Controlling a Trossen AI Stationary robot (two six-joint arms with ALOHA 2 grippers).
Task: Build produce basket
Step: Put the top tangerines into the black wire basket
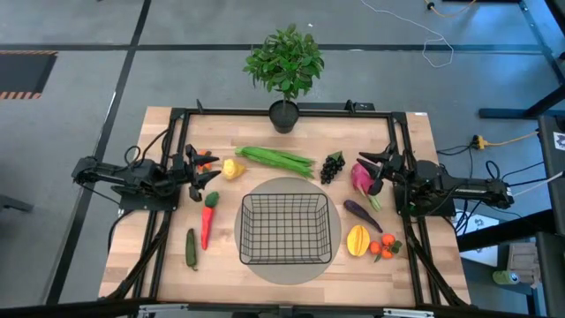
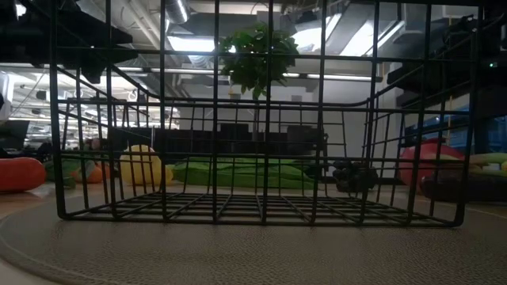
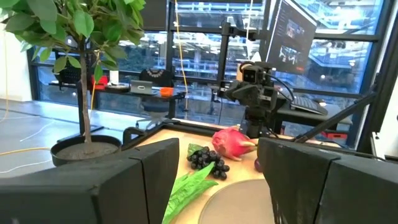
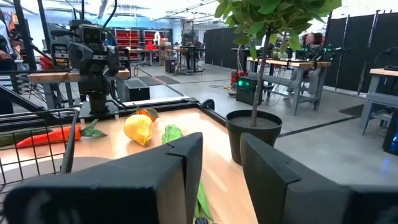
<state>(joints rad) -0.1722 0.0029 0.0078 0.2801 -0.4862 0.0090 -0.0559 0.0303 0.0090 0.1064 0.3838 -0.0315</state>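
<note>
The black wire basket (image 1: 285,229) stands by its bottom on a round grey mat, mid-table. Produce lies on the table around it. To its left are a lemon (image 1: 233,168), a red chili (image 1: 207,221) and a cucumber (image 1: 191,248). Beyond it lie green beans (image 1: 275,160) and black grapes (image 1: 332,166). To its right are a pink dragon fruit (image 1: 362,178), an eggplant (image 1: 363,215), a mango (image 1: 357,239) and orange tomatoes (image 1: 383,249). My left gripper (image 1: 205,172) hovers open left of the lemon. My right gripper (image 1: 372,172) hovers open by the dragon fruit, its fingers (image 4: 186,162) less far apart.
A leafy potted plant (image 1: 284,75) stands at the middle of the far edge. A black frame rail (image 1: 177,124) runs round the table. The round grey mat (image 1: 305,272) reaches almost to the near edge. Bare wood shows at the near left and right corners.
</note>
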